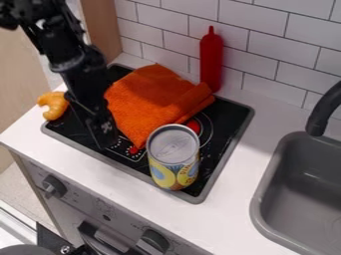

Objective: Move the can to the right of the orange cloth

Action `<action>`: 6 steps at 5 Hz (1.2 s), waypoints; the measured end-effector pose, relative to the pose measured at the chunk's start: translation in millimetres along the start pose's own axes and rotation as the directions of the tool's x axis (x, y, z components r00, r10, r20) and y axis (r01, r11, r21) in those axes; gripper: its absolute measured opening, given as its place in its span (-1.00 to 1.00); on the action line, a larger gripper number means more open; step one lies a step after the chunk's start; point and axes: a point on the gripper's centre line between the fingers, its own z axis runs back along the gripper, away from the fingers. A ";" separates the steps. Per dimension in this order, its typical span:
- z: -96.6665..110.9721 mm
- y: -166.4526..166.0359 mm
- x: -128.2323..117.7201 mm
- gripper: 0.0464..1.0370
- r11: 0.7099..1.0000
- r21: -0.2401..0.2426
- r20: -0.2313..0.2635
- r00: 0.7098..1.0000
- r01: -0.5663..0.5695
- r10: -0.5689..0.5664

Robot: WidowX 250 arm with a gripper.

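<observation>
Needs a shift toward between three and four o'clock from the gripper, cannot tell whether parted or closed, to reach the can, upright on the stovetop at five o'clock from the orange cloth.

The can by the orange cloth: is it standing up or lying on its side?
Upright: the can stands on the black stovetop, with its round top facing up.

White counter — and there's the black cooktop, orange cloth, can aboard; red bottle behind, curved orange toy left
</observation>
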 end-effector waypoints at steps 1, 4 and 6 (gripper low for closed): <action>-2.2 -25.6 -3.9 0.92 0.997 -0.031 -0.018 0.998 0.065 -0.066; -23.5 -73.1 28.1 0.92 0.989 0.096 0.101 0.990 -0.111 0.101; -35.3 -86.6 50.2 0.92 0.982 0.106 0.102 0.984 -0.155 0.145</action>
